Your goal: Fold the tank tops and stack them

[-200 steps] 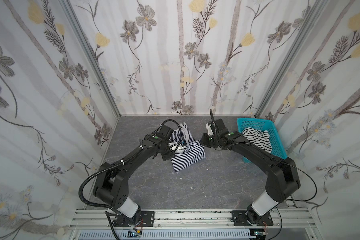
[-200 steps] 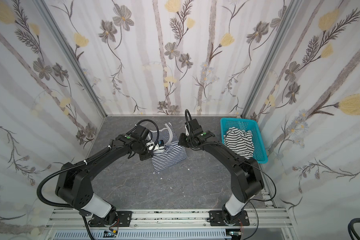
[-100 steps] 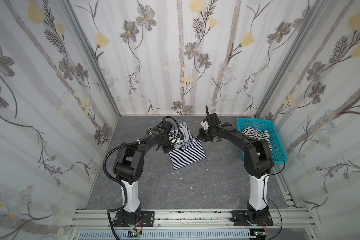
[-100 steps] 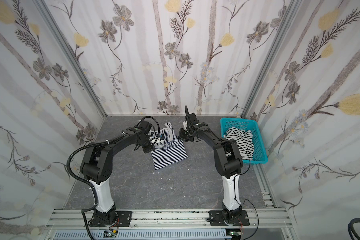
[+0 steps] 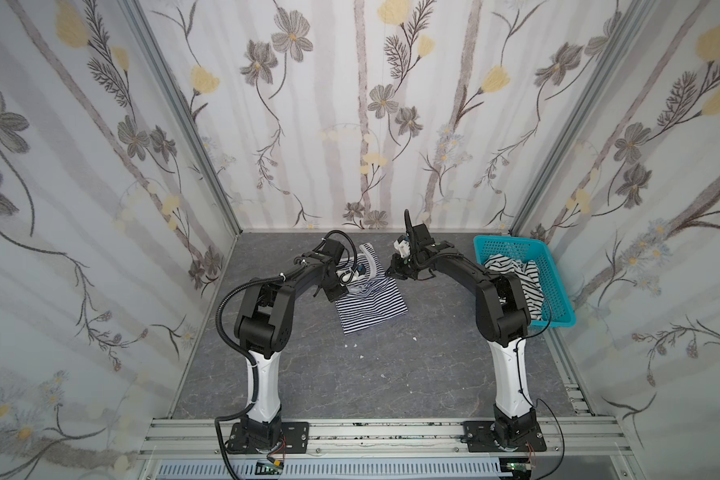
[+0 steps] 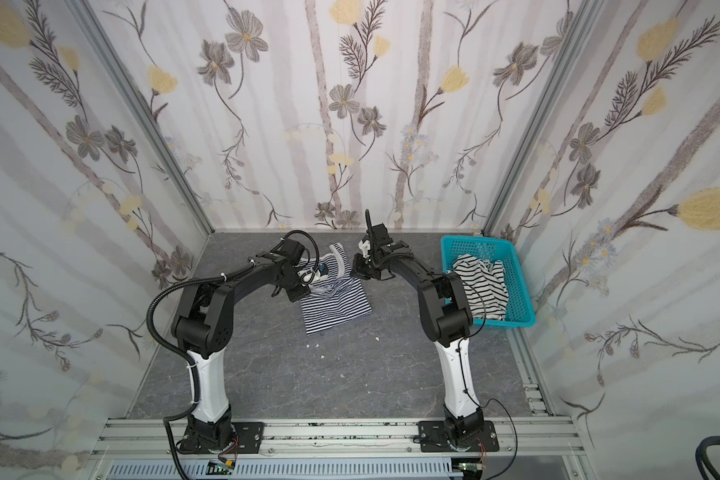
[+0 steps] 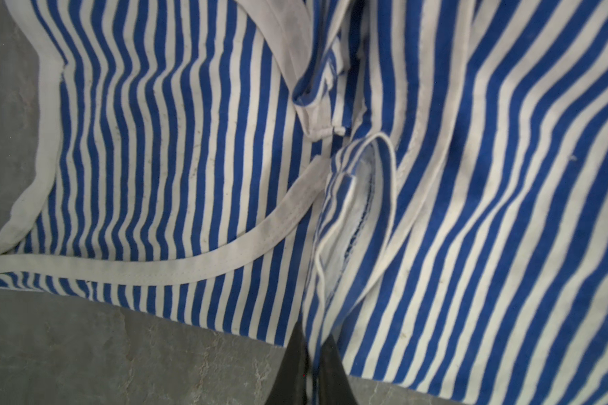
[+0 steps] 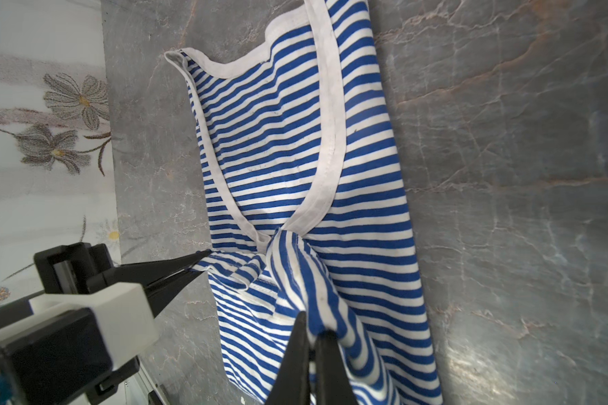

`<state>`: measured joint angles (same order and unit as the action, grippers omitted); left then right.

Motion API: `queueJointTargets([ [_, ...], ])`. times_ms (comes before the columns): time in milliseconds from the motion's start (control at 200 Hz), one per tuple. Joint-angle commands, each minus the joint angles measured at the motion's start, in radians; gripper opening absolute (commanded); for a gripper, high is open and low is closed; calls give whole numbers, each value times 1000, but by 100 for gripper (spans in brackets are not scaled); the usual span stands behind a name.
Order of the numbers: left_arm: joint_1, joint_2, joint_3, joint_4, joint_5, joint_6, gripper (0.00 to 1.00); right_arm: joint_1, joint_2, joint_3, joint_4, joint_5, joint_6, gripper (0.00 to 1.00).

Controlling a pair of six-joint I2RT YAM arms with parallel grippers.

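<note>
We see a grey, marble-veined tabletop (image 5: 391, 386). Directly on it, far of centre, lies the fine-striped tank top (image 5: 371, 309), its near part flat, its far part rumpled. At the far right stands a turquoise basket (image 5: 510, 248). Small white scraps (image 5: 361, 356) dot the middle.

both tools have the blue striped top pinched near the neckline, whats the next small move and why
Likely keep both tools closed and draw them slightly apart. The left tool and right tool each pinch a bunched fold of the blue-striped tank top at its sides, below the white neckline trim, while the cloth between them is still rumpled, so it needs smoothing.
</note>
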<state>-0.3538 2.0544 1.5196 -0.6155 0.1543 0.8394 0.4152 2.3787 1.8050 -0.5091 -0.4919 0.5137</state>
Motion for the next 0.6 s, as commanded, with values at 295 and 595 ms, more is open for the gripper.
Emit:
queueJointTargets([
  [295,17,49,81,108,-120,-126,31,-18,-10,24,-3,9,-37,47],
  [595,-18,-106,-33,134,-44,-193,32,47,-95,-105,56,71,-18,35],
])
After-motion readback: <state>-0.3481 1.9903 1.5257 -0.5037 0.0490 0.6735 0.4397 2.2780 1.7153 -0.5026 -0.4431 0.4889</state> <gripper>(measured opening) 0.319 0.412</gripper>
